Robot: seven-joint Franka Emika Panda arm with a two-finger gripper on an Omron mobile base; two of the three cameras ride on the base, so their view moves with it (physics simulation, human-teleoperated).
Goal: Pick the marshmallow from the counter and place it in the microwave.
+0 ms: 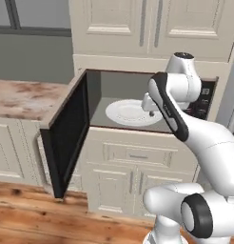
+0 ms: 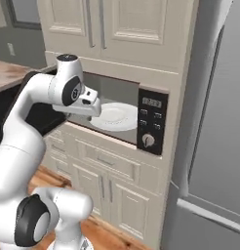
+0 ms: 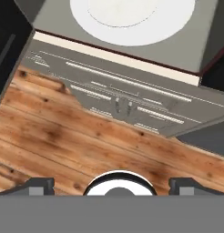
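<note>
The microwave (image 1: 97, 93) stands open, its dark glass door (image 1: 66, 138) swung out to the left. On its grey floor lies the white round plate (image 1: 131, 113), which also appears at the top of the hand view (image 3: 132, 18) with nothing on it. My gripper (image 3: 111, 184) hangs just in front of the microwave's opening, pointing down at the floor, open, with nothing between its fingertips (image 3: 38, 185). The hand (image 1: 150, 107) is by the plate's right edge, and it is also seen from the right side (image 2: 87, 108). The marshmallow is out of view. The counter (image 1: 24, 97) runs off to the left.
The black button panel (image 2: 152, 124) is at the microwave's right. Cream cupboards (image 1: 138, 162) with drawers sit below and more above (image 2: 117, 24). A grey fridge (image 2: 214, 122) stands to the right. Wooden floor (image 3: 63, 145) lies under the hand.
</note>
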